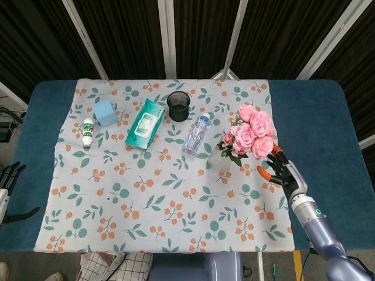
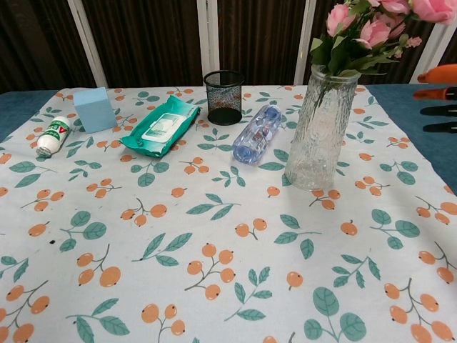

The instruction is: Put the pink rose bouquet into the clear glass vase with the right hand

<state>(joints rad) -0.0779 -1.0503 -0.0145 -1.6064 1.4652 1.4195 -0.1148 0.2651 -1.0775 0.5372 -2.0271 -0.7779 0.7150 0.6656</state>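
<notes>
A: Where do we stand with the pink rose bouquet point(image 1: 252, 133)?

B: We see its stems down inside the clear glass vase point(image 2: 319, 128), right of centre in the chest view; the blooms lean out over the rim toward the upper right; nothing holds them, so we judge the placing itself done.

A: And our right hand point(image 1: 283, 169)?

B: In the head view it sits just lower right of the flowers, apart from them; its fingers point(image 1: 266, 173) are spread and hold nothing; in the chest view only the orange-tipped fingertips point(image 2: 437, 74) show at the right edge, well clear of the glass.

A: So what is left?

B: Little, by our reckoning; the hand needs only to draw away from the vase without brushing the leaning blooms.

A: The left hand point(image 1: 7, 182)?

B: At the far left edge of the head view, off the floral cloth point(image 1: 146, 193); its fingers look apart, empty; the water bottle point(image 1: 197, 133), mesh cup point(image 1: 179, 106) and wipes pack point(image 1: 145, 123) lie further left of the vase, apart from it.
</notes>
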